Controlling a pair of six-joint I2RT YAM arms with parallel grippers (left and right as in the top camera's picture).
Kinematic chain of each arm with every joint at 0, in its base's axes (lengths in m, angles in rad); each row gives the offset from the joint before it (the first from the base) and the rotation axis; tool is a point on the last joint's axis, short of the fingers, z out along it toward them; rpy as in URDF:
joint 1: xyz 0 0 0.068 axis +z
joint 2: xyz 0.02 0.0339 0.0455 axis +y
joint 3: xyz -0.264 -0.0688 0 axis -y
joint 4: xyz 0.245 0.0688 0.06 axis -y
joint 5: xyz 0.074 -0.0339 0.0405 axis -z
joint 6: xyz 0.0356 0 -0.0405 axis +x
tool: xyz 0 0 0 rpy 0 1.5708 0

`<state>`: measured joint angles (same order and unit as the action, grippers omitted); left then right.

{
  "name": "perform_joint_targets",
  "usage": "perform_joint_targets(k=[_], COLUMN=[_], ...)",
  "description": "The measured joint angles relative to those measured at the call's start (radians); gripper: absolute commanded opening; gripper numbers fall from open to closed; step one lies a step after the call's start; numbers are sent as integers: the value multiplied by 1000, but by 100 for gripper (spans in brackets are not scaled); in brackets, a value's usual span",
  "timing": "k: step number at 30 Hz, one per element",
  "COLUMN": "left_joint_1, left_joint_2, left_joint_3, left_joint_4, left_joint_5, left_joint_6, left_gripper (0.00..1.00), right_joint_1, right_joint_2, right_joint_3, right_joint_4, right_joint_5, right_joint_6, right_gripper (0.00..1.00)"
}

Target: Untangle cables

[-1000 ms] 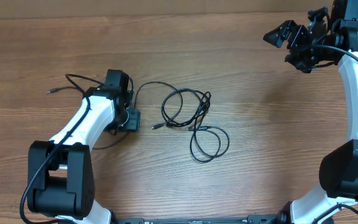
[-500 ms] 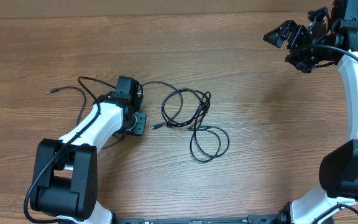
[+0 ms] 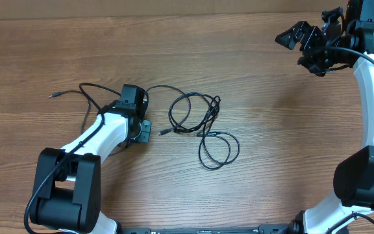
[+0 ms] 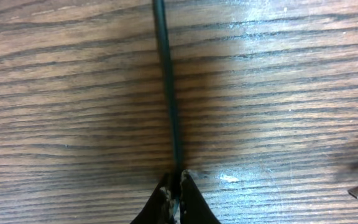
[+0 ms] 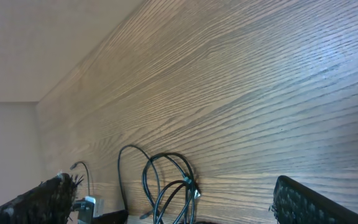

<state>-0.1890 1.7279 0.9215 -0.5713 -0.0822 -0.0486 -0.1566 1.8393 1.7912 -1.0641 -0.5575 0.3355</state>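
Down low, the left hand (image 4: 178,184) is pinched shut on one thin cord (image 4: 166,81), which runs straight away from it across the bench (image 4: 278,93). The looped cables (image 3: 203,123) lie mid-bench, just right of that hand; whether the held cord joins them is hard to tell. Far right, the right hand (image 3: 306,47) hangs wide open, holding nothing.
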Motion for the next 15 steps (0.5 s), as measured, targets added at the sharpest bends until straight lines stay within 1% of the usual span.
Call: perform_joint_targets(k=[6, 9, 12, 15], left_joint_1=[2, 18, 47, 74], left_joint_2=[0, 13, 25, 28], left_joint_3=[6, 58, 203, 391], left_joint_4=[-8, -63, -127, -175], left_joint_5=[5, 32, 90, 167], left_joint_6=[0, -4, -29, -63], left_gripper=[4, 4, 4, 4], right_joint_1=[0, 0, 0, 0], right_joint_2=[0, 0, 0, 0], right_joint_3=[0, 0, 0, 0], right_joint_4=[0, 0, 0, -1], right_joint_5=[0, 0, 0, 0], right_joint_6=[0, 0, 0, 0], right_gripper=[100, 100, 100, 100])
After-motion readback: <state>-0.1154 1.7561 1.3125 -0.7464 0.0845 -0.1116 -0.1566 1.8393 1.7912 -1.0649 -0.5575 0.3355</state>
